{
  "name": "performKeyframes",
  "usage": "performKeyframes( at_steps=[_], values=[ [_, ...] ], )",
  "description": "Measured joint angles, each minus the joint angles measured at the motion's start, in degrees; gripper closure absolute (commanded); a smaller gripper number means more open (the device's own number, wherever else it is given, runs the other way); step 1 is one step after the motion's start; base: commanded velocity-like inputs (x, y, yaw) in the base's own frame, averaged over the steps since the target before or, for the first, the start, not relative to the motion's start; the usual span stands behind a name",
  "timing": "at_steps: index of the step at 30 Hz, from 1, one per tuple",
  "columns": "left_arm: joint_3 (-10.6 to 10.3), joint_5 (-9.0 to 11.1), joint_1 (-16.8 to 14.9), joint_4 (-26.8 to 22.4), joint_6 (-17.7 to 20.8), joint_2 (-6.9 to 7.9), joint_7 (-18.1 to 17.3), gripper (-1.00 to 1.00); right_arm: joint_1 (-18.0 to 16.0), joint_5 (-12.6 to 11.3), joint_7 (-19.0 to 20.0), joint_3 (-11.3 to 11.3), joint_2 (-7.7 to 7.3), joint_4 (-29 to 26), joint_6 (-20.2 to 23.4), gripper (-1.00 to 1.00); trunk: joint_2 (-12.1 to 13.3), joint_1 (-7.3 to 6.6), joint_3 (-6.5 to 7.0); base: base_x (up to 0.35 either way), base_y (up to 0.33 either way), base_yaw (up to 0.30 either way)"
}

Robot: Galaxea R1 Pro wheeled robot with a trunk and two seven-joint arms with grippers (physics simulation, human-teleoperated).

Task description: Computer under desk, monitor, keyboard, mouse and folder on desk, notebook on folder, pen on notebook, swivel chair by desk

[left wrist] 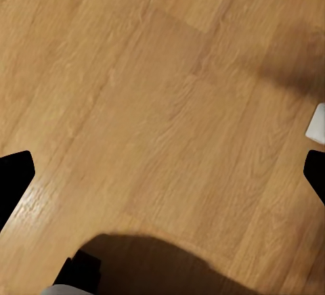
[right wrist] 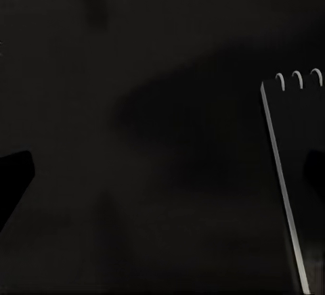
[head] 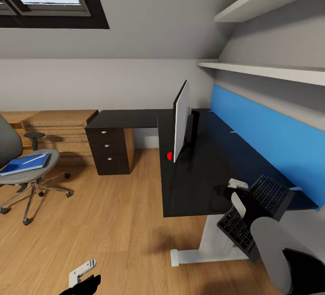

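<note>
Under the sloped grey walls of the bedroom point(head: 149, 24), the head view looks down on the desk point(head: 189, 186), its glossy black top backed by a blue panel point(head: 266, 123). At about one o'clock the monitor point(head: 181, 126) stands upright and edge-on, a thin pale slab with a red dot low on it. At four o'clock the right gripper point(head: 234, 189) hangs over the desk's near end with the keyboard point(head: 257, 209), dark-keyed and flat, tilted against it; it is open and not carrying the board. At nine o'clock the swivel chair point(head: 31, 168) stands well apart from the desk, the bright blue folder point(head: 25, 164) lying on its grey seat, awaiting collection. At seven o'clock the left gripper point(head: 82, 273) idles low above the wood floor point(head: 113, 214).

From the left wrist, warm wood planks pass below dark fingertips point(left wrist: 15, 176) spread wide, nothing between.

From the right wrist, a matte black surface shows, with a thin pale edge and small wire loops of the notebook point(right wrist: 298, 187). Those jaws are open, not clamped.
</note>
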Motion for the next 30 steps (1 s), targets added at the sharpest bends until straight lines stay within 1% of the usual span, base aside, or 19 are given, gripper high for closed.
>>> performKeyframes(
  at_steps=[4, 6, 8, 15, 20, 23, 25, 26, 28, 29, 30],
  values=[
    [-0.08, -0.04, 0.00, 1.09, -0.18, -0.01, 0.02, -1.00, 0.01, -0.09, -0.01, -0.01, 0.07, -1.58, 1.73, -1.00, 0.00, 0.00, 0.25, 0.000, 0.000, 0.000],
    [-0.12, -0.07, 0.00, 2.04, -1.26, -0.01, -0.01, -1.00, 0.01, -0.10, -0.02, -0.02, 0.13, -1.99, 2.07, -1.00, 0.00, 0.00, 0.42, 0.000, 0.000, 0.000],
    [-0.14, -0.08, 0.00, 2.33, -1.87, -0.06, 0.02, -1.00, 0.01, -0.11, -0.02, -0.02, 0.15, -2.11, 2.16, -1.00, 0.00, 0.00, 0.60, 0.000, 0.000, 0.000],
    [-0.16, -0.09, 0.00, 2.52, -2.26, -0.10, -0.02, -1.00, 0.01, -0.11, -0.04, -0.02, 0.30, -2.29, 2.23, -1.00, 0.00, 0.00, 1.22, 0.000, 0.000, 0.000],
    [-0.16, -0.09, 0.00, 2.54, -2.29, -0.07, -0.03, -1.00, 0.18, -0.11, -0.06, -0.03, 0.62, -4.97, 2.38, -1.00, 0.00, 0.00, 1.67, 0.000, 0.000, 0.000],
    [-0.16, -0.09, 0.00, 2.66, -2.32, -0.08, -0.03, -1.00, 0.98, -0.14, -0.07, -0.05, 1.01, -10.15, 2.93, -1.00, 0.00, 0.00, 1.94, 0.000, 0.000, 0.000],
    [-0.16, -0.09, 0.00, 2.74, -2.34, -0.08, -0.03, -1.00, 1.67, -0.10, -0.07, -0.05, 1.33, -12.12, 3.53, -1.00, 0.00, 0.00, 2.12, 0.000, 0.000, 0.000],
    [-0.19, -0.09, 0.00, 2.79, -2.35, -0.09, -0.03, -1.00, 2.54, -0.11, -0.07, -0.05, 1.56, -14.24, 4.14, -1.00, 0.00, 0.00, 2.21, -0.007, 0.000, 0.000],
    [-0.21, -0.09, 0.00, 2.83, -2.35, -0.09, -0.03, -1.00, 3.64, -0.09, -0.07, -0.05, 1.74, -16.68, 4.73, -1.00, 0.00, 0.01, 2.39, -0.067, 0.000, 0.000],
    [-0.22, -0.09, 0.00, 2.85, -2.34, -0.10, -0.03, -1.00, 5.05, -0.09, -0.07, -0.06, 1.95, -19.35, 5.13, -1.00, 0.00, 0.01, 2.48, -0.119, 0.000, 0.000],
    [-0.22, -0.09, 0.00, 2.86, -2.35, -0.10, -0.03, -1.00, 5.90, -0.11, -0.07, -0.06, 2.04, -20.84, 5.29, -1.00, 0.00, 0.01, 2.57, -0.156, 0.000, 0.000]
  ],
)
